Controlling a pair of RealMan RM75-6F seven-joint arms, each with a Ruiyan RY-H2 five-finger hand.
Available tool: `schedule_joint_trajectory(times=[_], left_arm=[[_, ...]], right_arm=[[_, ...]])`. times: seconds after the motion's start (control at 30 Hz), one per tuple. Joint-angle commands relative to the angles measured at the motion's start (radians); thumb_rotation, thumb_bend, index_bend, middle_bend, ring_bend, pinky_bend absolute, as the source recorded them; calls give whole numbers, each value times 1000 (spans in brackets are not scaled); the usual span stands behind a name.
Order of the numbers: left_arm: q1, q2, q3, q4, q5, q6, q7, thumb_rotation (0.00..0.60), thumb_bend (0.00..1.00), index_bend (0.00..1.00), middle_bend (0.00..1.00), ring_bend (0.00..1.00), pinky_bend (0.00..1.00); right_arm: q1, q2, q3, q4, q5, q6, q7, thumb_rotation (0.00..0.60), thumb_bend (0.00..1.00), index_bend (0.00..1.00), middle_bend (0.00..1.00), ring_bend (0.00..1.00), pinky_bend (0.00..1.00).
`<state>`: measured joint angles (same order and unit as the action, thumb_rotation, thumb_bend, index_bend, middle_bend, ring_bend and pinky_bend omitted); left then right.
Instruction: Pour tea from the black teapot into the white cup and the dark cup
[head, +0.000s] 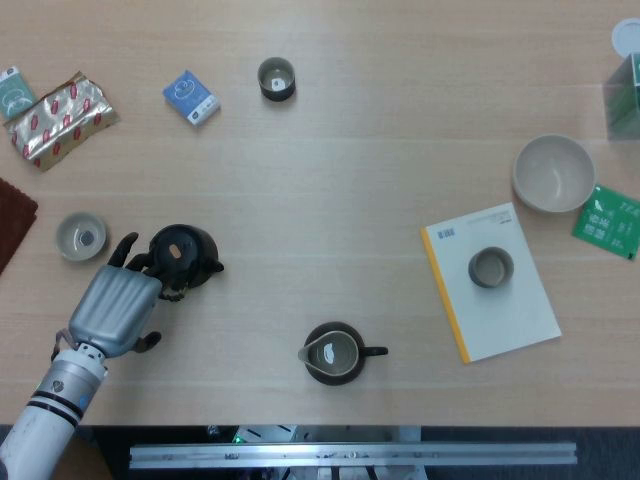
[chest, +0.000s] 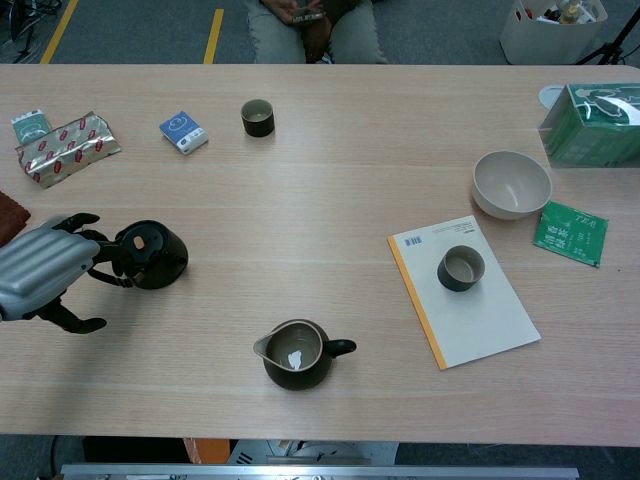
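Far left on the bench (head: 330, 160), the white cup (head: 81, 237) stands near the left hand (head: 115, 308), handy for pouring. That hand's fingers (chest: 85, 222) curl at the black teapot (head: 183, 252) handle; whether they clamp it I cannot tell. The dark cup (head: 276, 78) sits farther back, apart. No right hand shows.

place: lab or office test room | evidence: long wooden table (chest: 330, 150) | grey floor with yellow tape line (chest: 214, 22) at 12 o'clock | seated person (chest: 312, 22) behind the table | white bin (chest: 545, 28) at 1 o'clock
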<state>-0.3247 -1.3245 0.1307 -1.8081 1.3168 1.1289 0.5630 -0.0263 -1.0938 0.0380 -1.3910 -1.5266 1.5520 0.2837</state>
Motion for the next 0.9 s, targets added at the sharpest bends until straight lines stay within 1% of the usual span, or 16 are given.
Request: schedule_joint_trajectory(times=[0.03,0.43,0.9], left_arm=[[2,-2,3,0,5,2,1,600,168,356,370,241,0],[5,-12,2,4,-5,-5,5,600,168,364,384,244,0],[-9,-1,-4,-2,-52,-48,-15,600,168,370,417,304,0]], right_arm=[[-1,0,0,0,1,-1,1,600,119,358,324,178,217],[-1,-2,1,5,5,-5,3,600,120,358,325,178,217],[-1,-4,4,5,9,-6,0,600,120,358,325,178,217]])
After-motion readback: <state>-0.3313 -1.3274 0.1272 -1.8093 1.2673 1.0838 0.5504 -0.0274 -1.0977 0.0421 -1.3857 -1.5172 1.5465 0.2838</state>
